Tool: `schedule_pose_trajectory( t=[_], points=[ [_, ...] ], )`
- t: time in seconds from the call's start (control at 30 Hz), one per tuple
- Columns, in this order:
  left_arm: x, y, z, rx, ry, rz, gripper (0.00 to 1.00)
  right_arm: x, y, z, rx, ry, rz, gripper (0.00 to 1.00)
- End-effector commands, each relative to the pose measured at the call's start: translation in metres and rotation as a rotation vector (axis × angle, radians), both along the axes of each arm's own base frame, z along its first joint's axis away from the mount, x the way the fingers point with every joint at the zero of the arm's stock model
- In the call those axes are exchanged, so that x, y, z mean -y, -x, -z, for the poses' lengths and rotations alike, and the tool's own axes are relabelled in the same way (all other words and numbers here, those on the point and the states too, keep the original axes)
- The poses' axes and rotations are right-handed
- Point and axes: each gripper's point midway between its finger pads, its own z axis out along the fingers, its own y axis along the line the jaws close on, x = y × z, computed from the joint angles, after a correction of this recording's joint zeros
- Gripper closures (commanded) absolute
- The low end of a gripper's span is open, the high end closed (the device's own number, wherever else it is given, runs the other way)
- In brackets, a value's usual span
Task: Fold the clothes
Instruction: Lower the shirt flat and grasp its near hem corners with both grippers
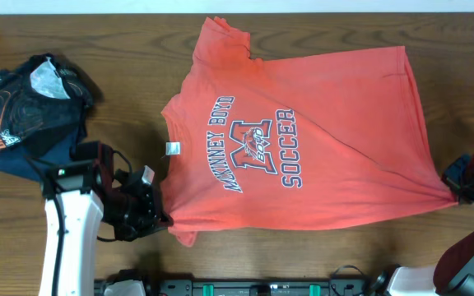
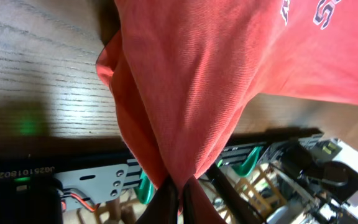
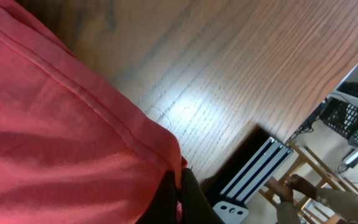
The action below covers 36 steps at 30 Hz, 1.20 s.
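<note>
Overhead: coral T-shirt (image 1: 327,99) lies mid-table (image 1: 122,33), near edge lifted, print up. L gripper (image 1: 161,217) pinches a sleeve edge, R gripper (image 1: 457,187) a hem corner, both w/ fingers clamped on cloth.

Robotics lab workstation. Bare wood-grain surface (image 1: 122,33) with two robot arms at the near edge: white left arm (image 1: 64,226) and dark-red right arm (image 1: 471,259). Coral T-shirt (image 1: 303,131) is spread between them, near edge held up, like a test piece. Black mounting rail (image 1: 245,288) runs along the near edge, with green clamps (image 2: 248,160), a metal plate (image 2: 98,177) carrying a printed serial number, and loose red-black wires (image 2: 79,200). Off the right side are an aluminium extrusion (image 3: 253,171) and a wire basket (image 3: 353,115).
</note>
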Motion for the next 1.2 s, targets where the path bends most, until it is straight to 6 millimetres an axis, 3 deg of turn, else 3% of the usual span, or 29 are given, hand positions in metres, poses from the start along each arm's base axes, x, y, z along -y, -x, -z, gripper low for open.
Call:
schedule_pose_trajectory(
  t=[0.0,0.13,0.4,0.7,0.93,1.17],
  points=[
    [-0.001,0.0,-0.002,0.017,-0.015,-0.054,0.94,0.002,0.008,0.004,-0.008,0.022,0.026,0.99],
    [-0.004,-0.018,-0.001,0.082,-0.028,-0.093,0.94,0.0,-0.002,0.011,0.04,0.004,0.023,0.99],
    [-0.013,-0.067,0.006,0.219,-0.045,-0.133,0.94,0.008,-0.049,0.014,0.242,0.0,-0.032,0.99],
    [-0.02,-0.112,0.034,0.228,-0.043,-0.175,0.94,0.016,-0.089,0.018,0.39,0.0,-0.046,0.99],
    [-0.025,-0.139,0.063,0.226,-0.042,-0.19,0.94,0.009,-0.112,0.043,0.401,-0.054,-0.119,0.99],
    [-0.027,-0.162,0.069,0.294,-0.035,-0.197,0.94,0.008,-0.123,0.075,0.378,-0.097,-0.121,0.99]
  ],
)
